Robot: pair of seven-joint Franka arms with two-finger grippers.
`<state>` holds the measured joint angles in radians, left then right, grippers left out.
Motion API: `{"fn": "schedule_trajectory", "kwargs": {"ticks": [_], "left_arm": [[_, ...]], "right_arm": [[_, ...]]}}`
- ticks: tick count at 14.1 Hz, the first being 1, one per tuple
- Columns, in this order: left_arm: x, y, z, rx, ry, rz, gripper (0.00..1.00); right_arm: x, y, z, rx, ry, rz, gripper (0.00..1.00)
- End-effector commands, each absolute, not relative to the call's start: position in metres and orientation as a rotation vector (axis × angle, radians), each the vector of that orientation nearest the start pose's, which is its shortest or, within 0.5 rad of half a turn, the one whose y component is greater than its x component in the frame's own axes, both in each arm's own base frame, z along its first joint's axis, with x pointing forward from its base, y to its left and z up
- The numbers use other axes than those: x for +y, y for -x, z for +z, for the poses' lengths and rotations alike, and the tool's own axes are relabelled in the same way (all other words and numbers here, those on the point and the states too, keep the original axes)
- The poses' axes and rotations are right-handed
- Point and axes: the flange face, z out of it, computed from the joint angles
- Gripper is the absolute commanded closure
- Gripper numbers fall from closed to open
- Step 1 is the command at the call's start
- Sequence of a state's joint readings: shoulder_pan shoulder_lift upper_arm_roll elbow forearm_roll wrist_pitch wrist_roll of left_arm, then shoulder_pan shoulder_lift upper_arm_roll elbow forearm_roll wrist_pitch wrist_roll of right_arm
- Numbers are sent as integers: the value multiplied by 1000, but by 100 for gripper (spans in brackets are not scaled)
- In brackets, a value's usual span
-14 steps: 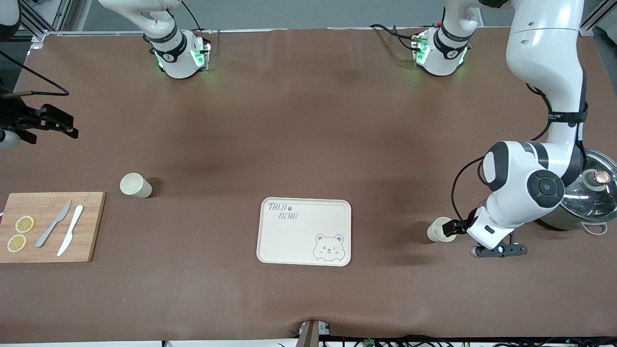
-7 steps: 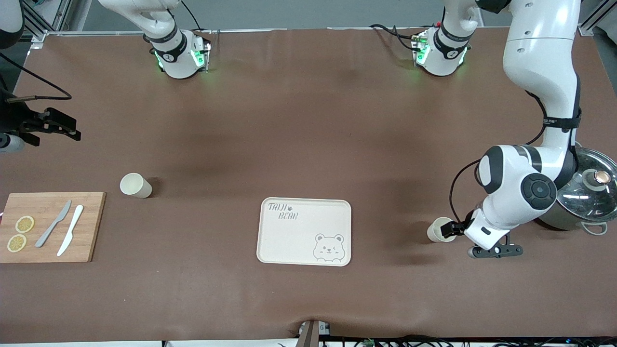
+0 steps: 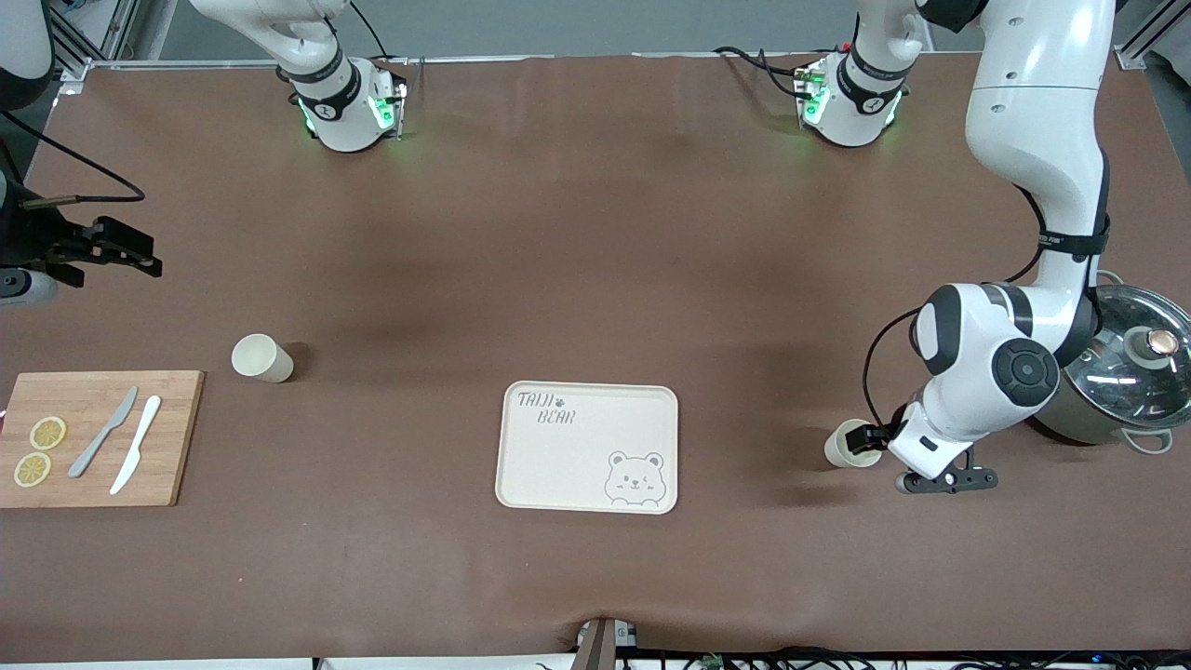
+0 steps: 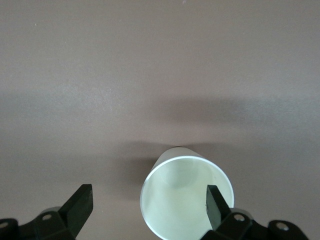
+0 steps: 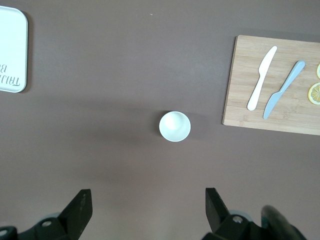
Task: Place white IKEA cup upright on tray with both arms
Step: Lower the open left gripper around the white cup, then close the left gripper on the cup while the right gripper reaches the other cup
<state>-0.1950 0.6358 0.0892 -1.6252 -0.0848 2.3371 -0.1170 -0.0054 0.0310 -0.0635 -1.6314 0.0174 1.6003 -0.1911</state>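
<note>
Cream rectangular tray [image 3: 587, 447] lies bare mid-table — neither white cup is on it yet: the left gripper [image 3: 873, 437], jaws wide, straddles one upright cup's [image 3: 845, 444] rim, while the right gripper [image 3: 121, 251], jaws wide, hovers above the other [image 3: 258, 357].

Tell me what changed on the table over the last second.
The left pincer crept a little closer to the white cup at its end of the table, jaws open, one finger now just inside the rim; nothing gripped yet. The right pincer drifted slightly toward the table's middle, open, high over the bare table. The tray, the other cup, the cutting board and the pot stayed put.
</note>
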Motion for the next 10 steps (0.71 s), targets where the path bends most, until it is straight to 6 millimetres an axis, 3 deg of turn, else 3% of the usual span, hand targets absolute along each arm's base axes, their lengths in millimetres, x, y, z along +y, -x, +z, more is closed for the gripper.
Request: {"fn": "schedule_trajectory", "kwargs": {"ticks": [1,10], "left_arm": [[-80,-691,255,-102,3172,-144,0],[-71,-692,239,-124,3166,-145,0]], "right_arm": [[-41,-568,580,-200,3116,105,0],[-43,-573,568,-186,3115,141,0]]}}
